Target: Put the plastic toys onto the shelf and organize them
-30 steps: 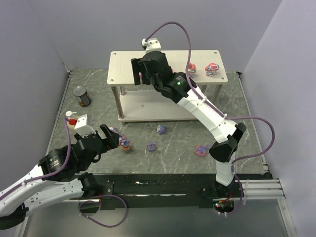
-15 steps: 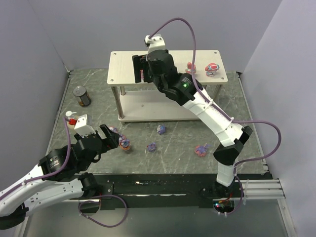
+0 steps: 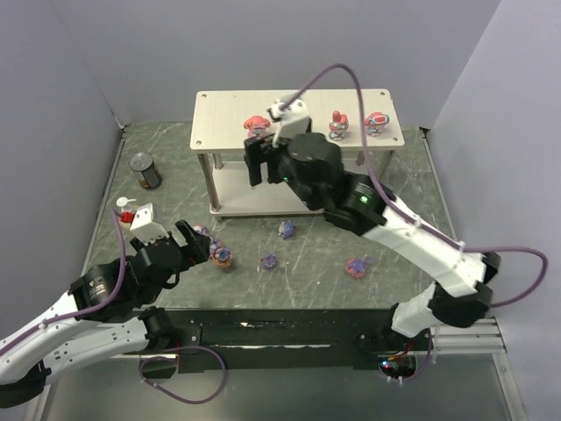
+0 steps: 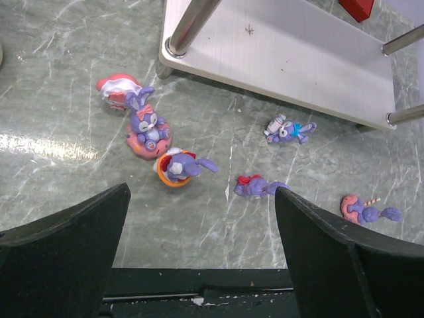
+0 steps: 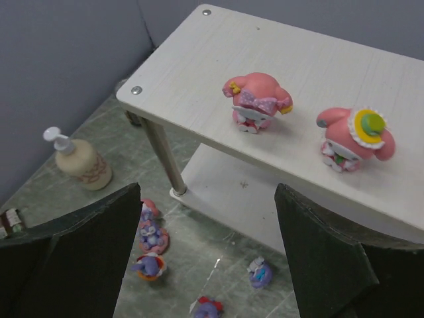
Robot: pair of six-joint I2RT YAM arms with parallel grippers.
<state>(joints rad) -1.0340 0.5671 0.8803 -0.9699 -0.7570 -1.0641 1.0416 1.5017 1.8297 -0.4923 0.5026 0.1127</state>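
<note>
– Top external, from the far left: a dark tin can (image 3: 145, 171) is standing on the grey marbled table (image 3: 316, 250), and nearer you a beige pump bottle (image 5: 81, 164) is standing upright. Your left gripper (image 4: 202, 195) is hovering over the table near that bottle, jaws spread wide and gripping nothing.

– Agreed. Under those jaws, six small plastic toys (image 3: 269, 260) are lying on the table in front of the shelf. A red-and-white toy (image 4: 118, 91) is sitting just beside a purple rabbit-eared toy on a pink base (image 4: 148, 129), with a purple toy in an orange ring (image 4: 177, 167) close by. Moving right, you are seeing a purple toy with a red bow (image 4: 257, 187), a purple toy with a blue bow (image 4: 288, 130) and a pink-and-purple toy (image 4: 368, 211).

– Behind them the two-tier shelf of pale wood-grain boards and silver metal legs (image 3: 219, 114) is standing. Your right gripper (image 5: 209, 189) is hanging at the front of its top board, left of middle, jaws wide apart and empty.

– On that top board a pink hooded figurine (image 3: 257, 123) is standing left of middle, while a second pink figurine (image 3: 338, 125) and a third pink figurine (image 3: 376, 123) are standing near the right end.
</note>
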